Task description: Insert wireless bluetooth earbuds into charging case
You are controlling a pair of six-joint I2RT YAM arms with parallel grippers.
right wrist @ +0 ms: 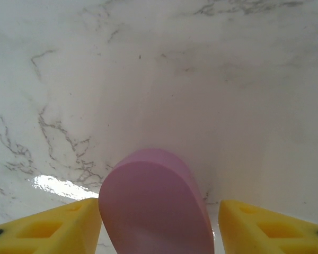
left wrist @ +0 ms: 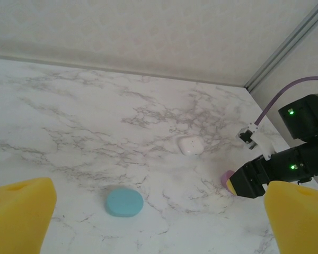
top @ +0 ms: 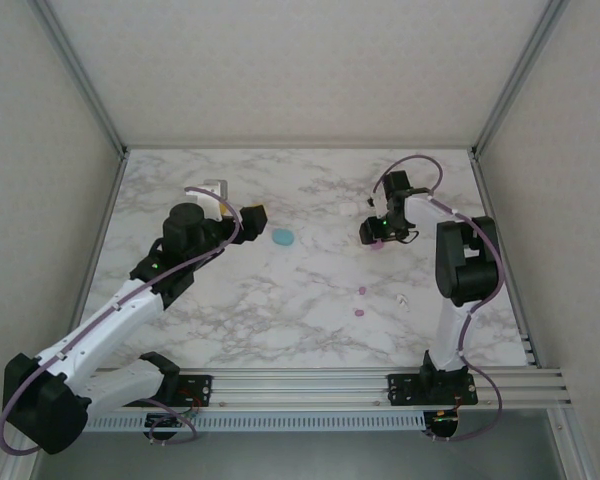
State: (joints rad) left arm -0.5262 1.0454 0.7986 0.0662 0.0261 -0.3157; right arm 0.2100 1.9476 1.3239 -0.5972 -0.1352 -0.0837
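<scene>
R gripper (top: 377, 236) is down at the pink case (right wrist: 155, 206), a yellow finger (right wrist: 47, 230) on each side, about half wide. It isn't pinching the case yet. A pink bud (top: 362, 291), a 2nd pink bud (top: 358, 311) & a white bud (top: 403, 300) lie on the worktop (top: 280, 300), apart from R gripper, nearer the arm bases. L gripper (top: 257, 213) is wide, holding nothing, w/ the teal case (top: 282, 237) just beside it.

On table (top: 230, 310), case (top: 282, 237) lies centrally, left of right gripper (top: 377, 243) straddling second case (right wrist: 156, 206); earbuds (top: 358, 311) lie toward the near edge, right of centre.
</scene>
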